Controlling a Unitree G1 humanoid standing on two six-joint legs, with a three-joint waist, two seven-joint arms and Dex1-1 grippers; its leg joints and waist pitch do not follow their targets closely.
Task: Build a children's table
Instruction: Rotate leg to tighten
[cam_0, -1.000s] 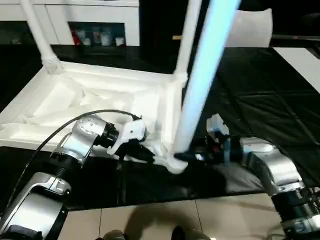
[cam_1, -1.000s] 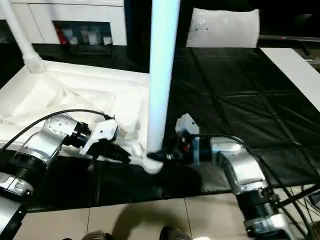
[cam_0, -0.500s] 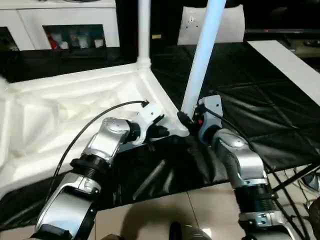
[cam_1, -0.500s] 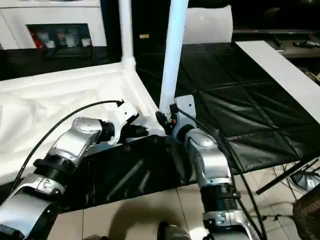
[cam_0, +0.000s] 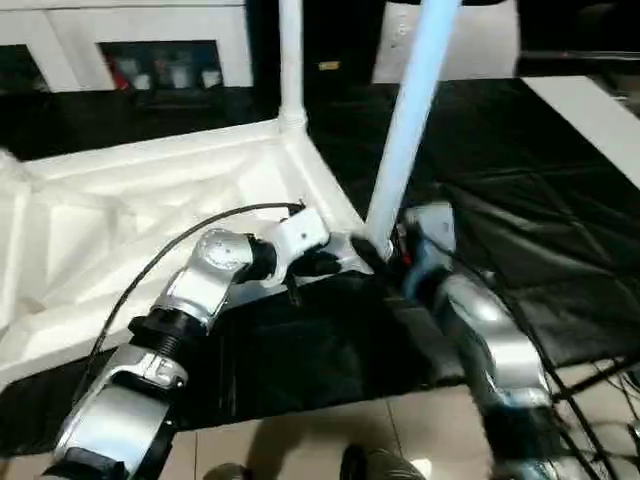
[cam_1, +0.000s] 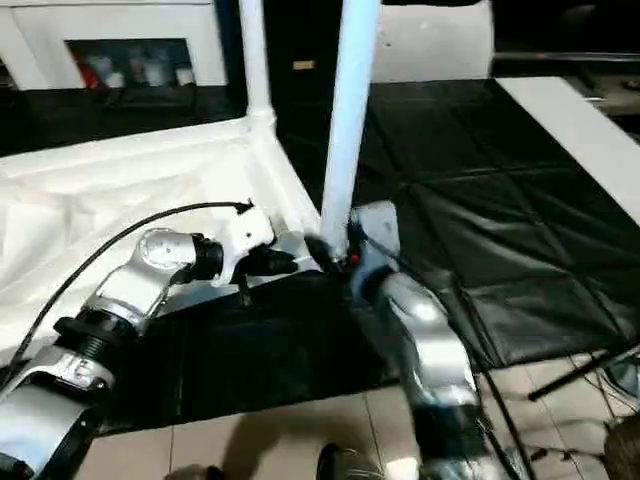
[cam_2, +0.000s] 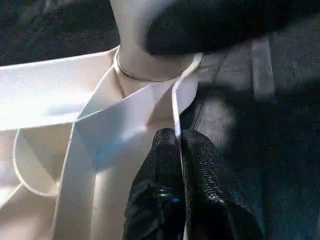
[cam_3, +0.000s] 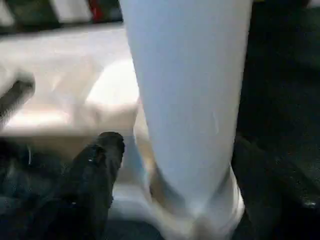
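Observation:
The children's table lies upside down: its white ribbed tabletop fills the left, with one leg upright in the far corner. A second leg stands in the near right corner socket. My left gripper is shut on the thin tabletop rim beside that socket; its black fingers pinch the rim. My right gripper is open at the foot of the near leg, one finger on each side of it and a gap showing at that finger.
A black creased sheet covers the work table to the right. A white chair back stands behind the legs, and a long white board lies at far right. White cabinets line the back. Tiled floor runs along the front.
My right gripper's fingers have spread apart from the near leg, and that arm is in motion. The left gripper keeps its pinch on the rim. The camera has swung.

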